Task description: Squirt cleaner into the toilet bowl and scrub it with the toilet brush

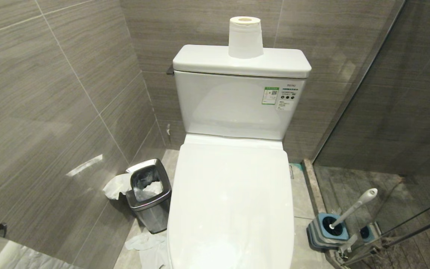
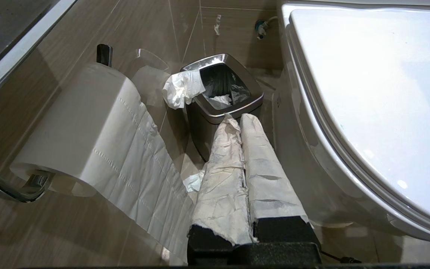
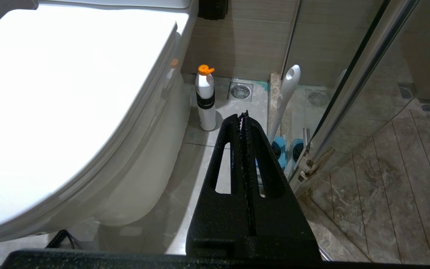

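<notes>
A: The toilet bowl (image 1: 233, 209) is glossy white ceramic, its white lid shut flat over the seat, so the basin itself is hidden; the tank stands behind it.

B: The toilet brush (image 1: 353, 207) has a slim white handle leaning tilted; its black head sits in a blue-grey holder on the floor at the toilet's right.

Walls (image 1: 50, 93): large grey-brown tiles with a wood-grain streak, glossy, pale grout lines.
Floor (image 1: 301, 194): beige stone tiles; a square metal drain (image 3: 240, 91) near the back wall.
Glass partition (image 1: 405, 112): on the right, metal-framed, over a darker veined floor.
Light: soft overhead glare on the tiles.
</notes>
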You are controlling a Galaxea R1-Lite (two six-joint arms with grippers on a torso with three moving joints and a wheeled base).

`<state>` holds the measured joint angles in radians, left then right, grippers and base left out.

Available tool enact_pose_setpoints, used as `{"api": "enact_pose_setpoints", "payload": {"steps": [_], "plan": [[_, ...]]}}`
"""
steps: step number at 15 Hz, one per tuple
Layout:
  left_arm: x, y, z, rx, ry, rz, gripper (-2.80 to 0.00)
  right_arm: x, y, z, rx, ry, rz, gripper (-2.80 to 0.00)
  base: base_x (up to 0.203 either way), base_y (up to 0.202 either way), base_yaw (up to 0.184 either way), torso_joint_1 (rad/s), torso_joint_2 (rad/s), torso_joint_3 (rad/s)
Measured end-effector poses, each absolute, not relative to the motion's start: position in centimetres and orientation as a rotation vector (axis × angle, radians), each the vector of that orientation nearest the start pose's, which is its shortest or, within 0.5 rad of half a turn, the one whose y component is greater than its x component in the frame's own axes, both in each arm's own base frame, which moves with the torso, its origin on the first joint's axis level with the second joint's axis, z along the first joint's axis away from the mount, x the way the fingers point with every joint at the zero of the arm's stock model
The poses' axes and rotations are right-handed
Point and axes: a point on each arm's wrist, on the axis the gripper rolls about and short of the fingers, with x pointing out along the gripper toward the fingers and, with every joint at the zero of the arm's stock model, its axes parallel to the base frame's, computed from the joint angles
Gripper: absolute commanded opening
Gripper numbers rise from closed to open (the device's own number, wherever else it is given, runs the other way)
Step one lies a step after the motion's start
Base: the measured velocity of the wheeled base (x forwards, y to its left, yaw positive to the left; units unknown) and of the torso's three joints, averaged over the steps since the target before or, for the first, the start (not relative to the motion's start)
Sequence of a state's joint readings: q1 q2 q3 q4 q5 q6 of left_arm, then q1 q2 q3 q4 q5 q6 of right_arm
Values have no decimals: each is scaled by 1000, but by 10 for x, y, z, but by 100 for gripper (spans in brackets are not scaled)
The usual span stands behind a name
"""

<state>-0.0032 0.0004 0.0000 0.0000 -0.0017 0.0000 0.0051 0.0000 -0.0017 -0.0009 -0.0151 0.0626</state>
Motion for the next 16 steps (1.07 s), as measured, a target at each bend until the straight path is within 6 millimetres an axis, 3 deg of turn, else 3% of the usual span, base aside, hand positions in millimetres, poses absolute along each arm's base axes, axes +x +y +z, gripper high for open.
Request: {"api": "enact_pose_setpoints", "payload": {"steps": [16], "plan": [[-23, 0, 75, 0, 0, -5, -280, -23, 0, 76, 61, -2, -10, -280, 0, 0, 0, 0, 0, 0]]}}
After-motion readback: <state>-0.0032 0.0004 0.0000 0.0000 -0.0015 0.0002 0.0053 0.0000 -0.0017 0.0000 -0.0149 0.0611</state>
